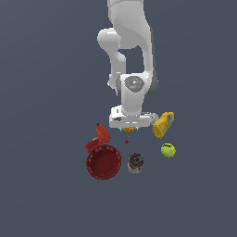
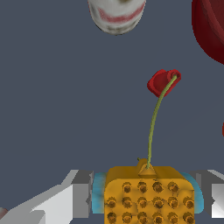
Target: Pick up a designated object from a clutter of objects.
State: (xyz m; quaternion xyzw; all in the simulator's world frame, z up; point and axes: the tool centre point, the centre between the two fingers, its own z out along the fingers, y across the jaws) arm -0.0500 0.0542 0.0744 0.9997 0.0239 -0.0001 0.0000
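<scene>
Where the wrist view looks down past the tool, the gripper (image 2: 148, 199) stands closed on the orange block (image 2: 148, 194), a grey finger (image 2: 83, 194) pressed to each of the block's bluish side edges. That block shows a yellow-orange face dotted with rows of dark studs, and it fills the space between the fingers. From its upper edge a thin green stem rises and curves to a small red cherry-like piece (image 2: 162, 82), which sticks out from the block. Beyond that, the rounded end of a can (image 2: 116, 15) with a white and red label sits at the picture's edge, and a slice of the dark red bowl (image 2: 210, 28) shows in the corner. In the exterior view the gripper (image 1: 129, 126) hangs under the white arm (image 1: 132, 69), and only a sliver of the orange block (image 1: 129, 129) peeks out beneath the hand; whether it touches the floor cannot be told. Just beside the hand, toward the exterior view's right, lies the yellow bottle (image 1: 163, 125), tilted, with the tennis ball (image 1: 168, 150) near it. Toward the exterior view's left lies the red power drill (image 1: 98, 139), touching the rim of the dark red bowl (image 1: 103, 162), and the dark-topped can (image 1: 136, 162) stands just beside the bowl. A tiny red speck (image 1: 127, 141) marks the cherry-like piece between them.
</scene>
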